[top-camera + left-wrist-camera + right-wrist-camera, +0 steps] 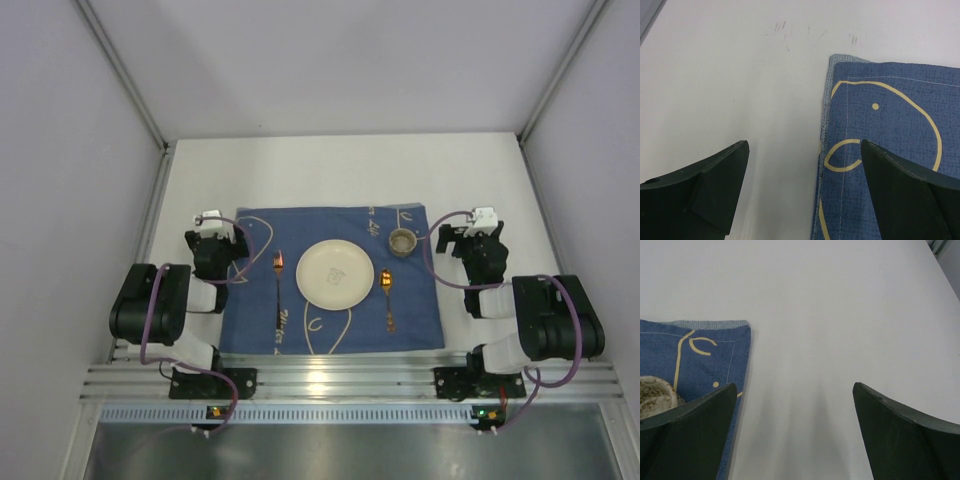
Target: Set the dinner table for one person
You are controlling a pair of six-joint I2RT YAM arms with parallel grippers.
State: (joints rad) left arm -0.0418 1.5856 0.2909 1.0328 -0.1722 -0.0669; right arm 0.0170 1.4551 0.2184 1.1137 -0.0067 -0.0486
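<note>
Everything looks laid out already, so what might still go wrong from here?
1. The open left gripper sits with one finger over the corner of the blue cloth. If it moves off low, it may snag the cloth and drag the plate askew.
2. The open right gripper is close beside the small cup. A sideways swing might knock it over.
</note>
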